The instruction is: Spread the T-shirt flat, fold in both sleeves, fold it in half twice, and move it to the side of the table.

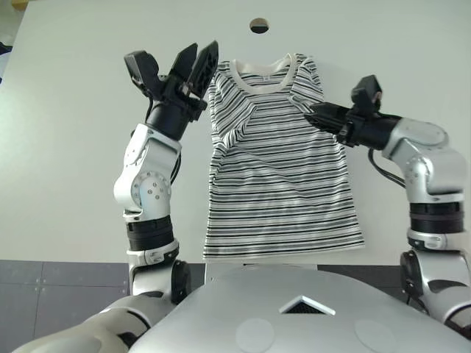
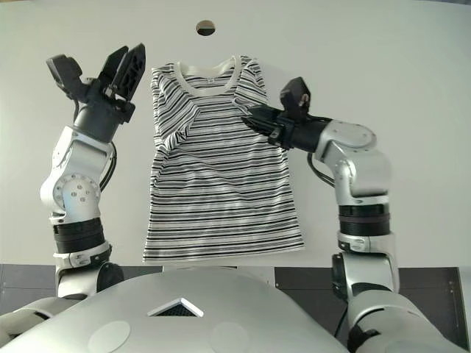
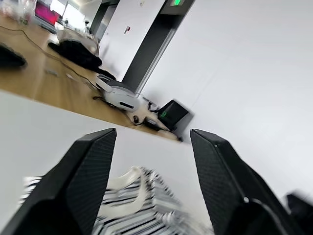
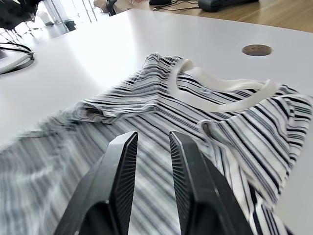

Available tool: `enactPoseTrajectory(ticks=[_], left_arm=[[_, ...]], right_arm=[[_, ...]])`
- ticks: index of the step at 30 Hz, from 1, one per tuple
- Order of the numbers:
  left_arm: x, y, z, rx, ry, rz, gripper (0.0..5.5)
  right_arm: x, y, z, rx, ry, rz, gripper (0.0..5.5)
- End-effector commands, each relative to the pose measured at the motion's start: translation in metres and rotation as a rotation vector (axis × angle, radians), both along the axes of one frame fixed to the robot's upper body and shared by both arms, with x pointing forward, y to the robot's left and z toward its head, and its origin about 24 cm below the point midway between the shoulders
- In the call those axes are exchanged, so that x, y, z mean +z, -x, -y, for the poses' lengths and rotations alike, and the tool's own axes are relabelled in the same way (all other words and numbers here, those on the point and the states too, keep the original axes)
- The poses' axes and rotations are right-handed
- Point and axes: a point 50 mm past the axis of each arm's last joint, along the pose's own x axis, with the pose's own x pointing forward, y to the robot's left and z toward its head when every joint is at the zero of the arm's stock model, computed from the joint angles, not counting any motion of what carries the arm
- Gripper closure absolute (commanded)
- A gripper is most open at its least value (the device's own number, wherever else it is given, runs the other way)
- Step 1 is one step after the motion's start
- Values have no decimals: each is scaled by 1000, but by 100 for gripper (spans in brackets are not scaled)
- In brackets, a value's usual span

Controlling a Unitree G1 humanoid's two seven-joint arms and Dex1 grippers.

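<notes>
Left gripper (image 1: 202, 50) stands released, its two dark fingers spread wide with nothing between them, just left of the T-shirt's far left shoulder and pointing toward the far side. Right gripper (image 1: 309, 112) reaches in from the right with its tips pointing left over the shirt's right chest. Its fingers are drawn close with only a narrow gap and grasp nothing. I cannot tell whether the tips touch the cloth.

The T-shirt (image 1: 283, 184), black-and-white striped with a white collar (image 1: 261, 70), lies on the middle of the table (image 1: 73, 147), collar far and hem near. Both sleeves are turned inward over the chest, and the body is spread at full length with soft wrinkles across it.

The table is plain white and smooth. A small round hole (image 1: 259, 26) sits in it just beyond the collar. At the near edge, dark grey floor tiles (image 1: 59, 287) show below the tabletop.

Beyond the table's far edge, the left wrist view looks out on a wooden tabletop (image 3: 44, 83), a tall dark doorway (image 3: 151, 49) with a green sign (image 3: 176, 2) above it, and a broad white wall (image 3: 254, 73). A white device (image 3: 117, 95) and a black box (image 3: 171, 113) rest on the wooden tabletop near the doorway, with loose cables around them.
</notes>
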Motion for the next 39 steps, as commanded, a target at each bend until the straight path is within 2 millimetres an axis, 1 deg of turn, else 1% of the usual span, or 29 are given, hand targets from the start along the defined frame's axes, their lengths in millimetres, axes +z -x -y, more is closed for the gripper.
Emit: enactPoseTrajectory(ticks=[1,2,3,4,6,7,9,11,14,17,20,23,25,27,29,32,34,39], left_arm=[[-3,43,-31,-186,-683,247,268],[-5,56,-35,-288,-821,305,268],[-8,71,-39,-425,-954,344,268],[-12,85,-44,-547,-1057,360,268],[-20,107,-55,-767,-1222,348,268],[-22,115,-60,-855,-1279,342,268],[-26,126,-65,-969,-1348,370,268],[-31,133,-69,-1069,-1419,418,268],[-38,136,-71,-1204,-1510,490,268],[-41,136,-74,-1270,-1583,530,268],[-40,134,-71,-1295,-1620,595,268],[-42,143,-63,-1331,-1573,628,268],[-45,153,-57,-1365,-1515,621,268],[-46,159,-54,-1378,-1480,609,268],[-45,160,-50,-1372,-1470,611,268],[-46,161,-48,-1373,-1460,593,268],[-47,161,-45,-1373,-1454,594,268],[-48,156,-40,-1360,-1446,599,268]], right_arm=[[12,58,66,267,247,171,429],[9,69,73,288,310,181,429],[5,81,76,329,386,185,429],[2,91,75,380,426,176,429],[-2,103,75,496,515,185,429],[-5,105,77,555,597,208,429],[-14,113,83,679,745,232,429],[-23,121,87,772,839,235,429],[-35,133,98,876,937,215,429],[-39,138,98,930,941,232,429],[-44,144,90,997,914,295,429],[-45,148,83,1024,879,324,429],[-47,153,79,1045,848,323,429],[-47,155,75,1028,817,316,429],[-47,153,71,978,786,309,429],[-48,151,67,950,758,297,380],[-50,153,63,970,742,310,365],[-57,156,59,988,728,324,365]])
